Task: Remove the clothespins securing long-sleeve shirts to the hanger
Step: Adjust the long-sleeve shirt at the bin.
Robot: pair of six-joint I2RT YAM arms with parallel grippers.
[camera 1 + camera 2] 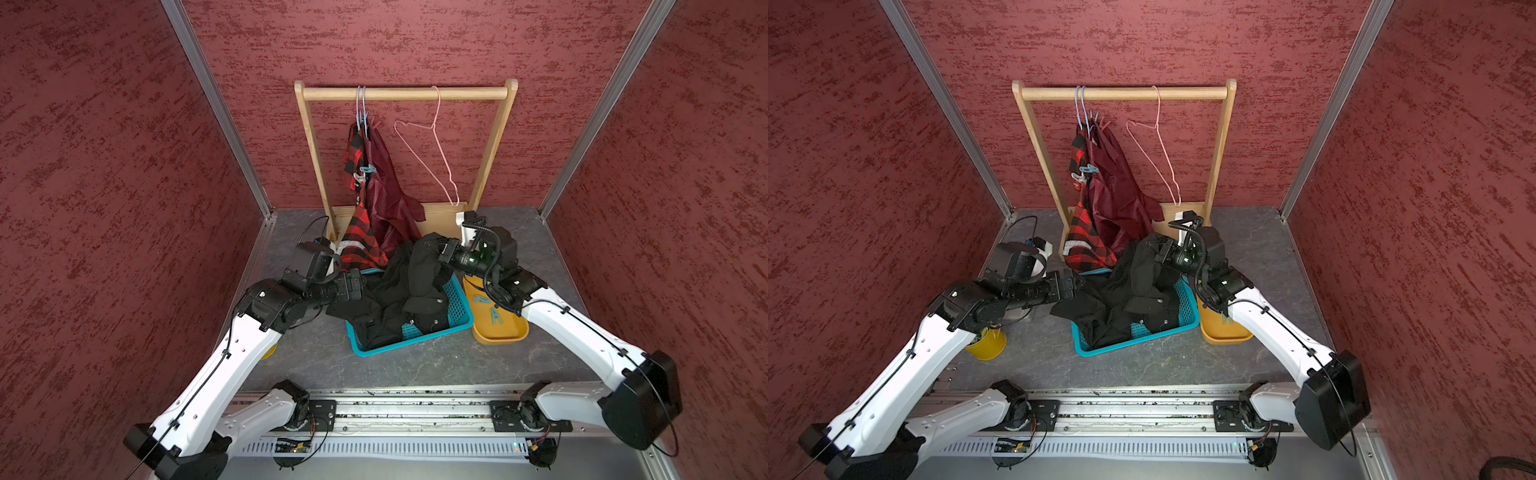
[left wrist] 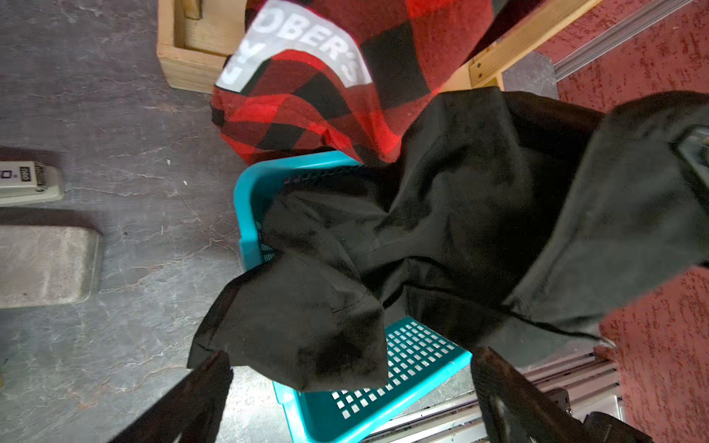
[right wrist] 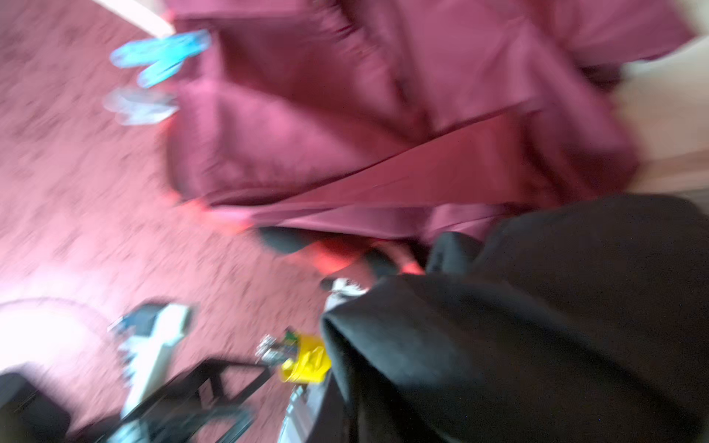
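At the back, a plain wooden rack [image 1: 405,93] with a round rail, 2 thin blue wire hangers [image 1: 360,109] and 1 bare pink wire hanger [image 1: 438,104] hooked over it. Hung from the blue pair: a woven red-and-black plaid shirt [image 1: 361,241] with a pale printed panel near the hem, and against it a glossy maroon satin shirt [image 1: 390,199] in long slack folds. Clipped at mid-height on these 2 garments: 2 clothespins [image 1: 368,169], small forked spring clips, 1 teal, 1 pale and translucent. Below, on the mottled grey tabletop [image 1: 415,365], a teal plastic basket [image 1: 456,303] with grid-perforated walls, heaped with a matte black shirt [image 1: 399,291], small buttons showing, 1 sleeve spilling over the rim. Right gripper [image 1: 434,248] pressed together on a raised fold of the black shirt, cloth tented up toward it. Left gripper [image 2: 351,360] spread wide, dark fingers [image 2: 199,399] either side of the spilled sleeve end, nothing pinched. Just beside the basket, partly under the right arm, a mustard oblong tray [image 1: 505,332] with rounded corners, 2 teal clips [image 1: 494,316] lying flat inside.
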